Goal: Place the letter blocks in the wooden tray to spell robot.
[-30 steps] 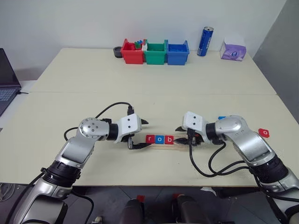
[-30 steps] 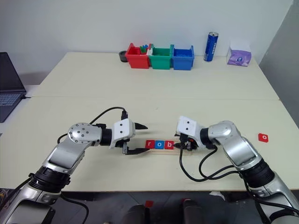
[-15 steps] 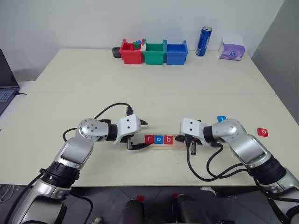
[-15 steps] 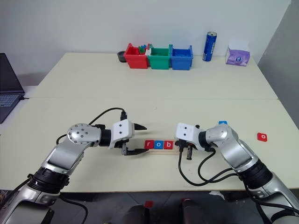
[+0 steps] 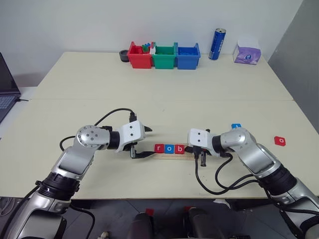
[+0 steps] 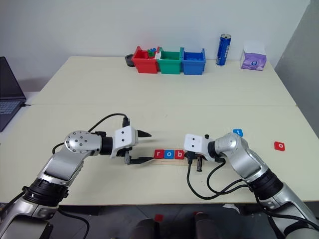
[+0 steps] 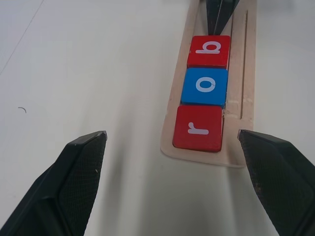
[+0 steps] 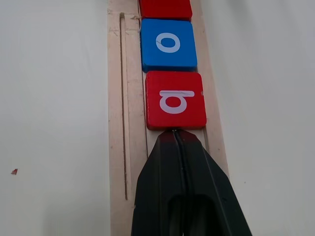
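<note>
The wooden tray [image 5: 175, 155] lies near the table's front edge. It holds three letter blocks side by side: a red r [image 5: 159, 148], a blue o [image 5: 170, 148] and a red b [image 5: 180, 148]. My right gripper [image 8: 174, 132] is shut, low over the tray's bare right part, with its tip against the b block's edge. My left gripper [image 5: 151, 142] stands open just off the tray's left end, near the r block [image 7: 198, 128], holding nothing. A loose blue block [image 5: 236, 126] and a loose red o block [image 5: 281, 141] lie to the right.
At the table's far edge stand a red bin [image 5: 141, 56], a green bin [image 5: 165, 56] and a blue bin [image 5: 189, 55]. A blue can [image 5: 218, 44] and a tissue box [image 5: 247, 53] are to their right. A laptop [image 5: 7, 92] sits off the left side.
My right gripper has shut and sunk onto the tray, bringing its tip against the b block. My left gripper has drawn back a little to the left and kept open.
</note>
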